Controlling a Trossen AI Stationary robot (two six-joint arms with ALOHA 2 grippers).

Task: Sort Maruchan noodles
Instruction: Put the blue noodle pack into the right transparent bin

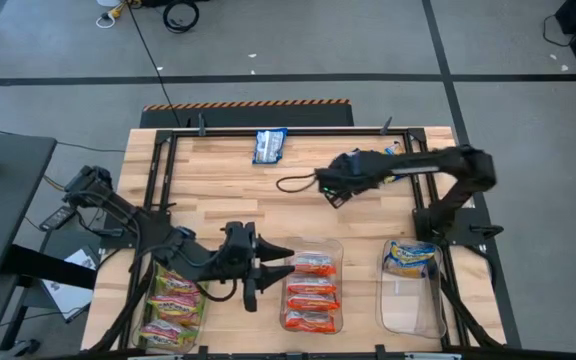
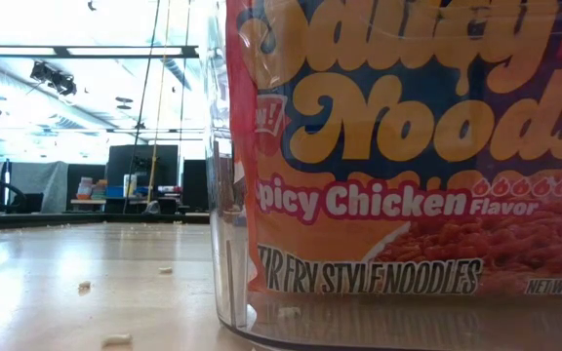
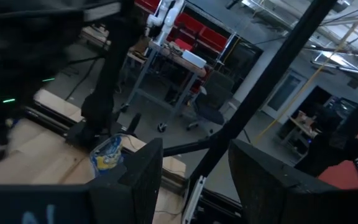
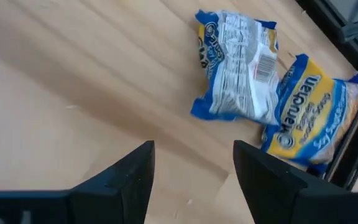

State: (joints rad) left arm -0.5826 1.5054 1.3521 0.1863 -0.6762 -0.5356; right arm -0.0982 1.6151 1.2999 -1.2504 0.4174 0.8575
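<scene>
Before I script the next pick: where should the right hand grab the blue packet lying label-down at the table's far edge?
Probably from straight above, fingers across the blue packet's short width near its middle. It lies flat on the table, so no edge is raised. The right hand is open and empty. A second blue-and-yellow packet sits against one side, so approach from the free side.

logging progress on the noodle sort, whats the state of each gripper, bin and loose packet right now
left gripper: open, empty, between left and middle bins
right gripper: open, empty, facing the loose packets
left bin: holds green-yellow packets
middle bin: holds orange-red packets
right bin: holds one blue-and-yellow packet
loose blue-and-yellow packets: two, unsorted, at the table's far edge
</scene>
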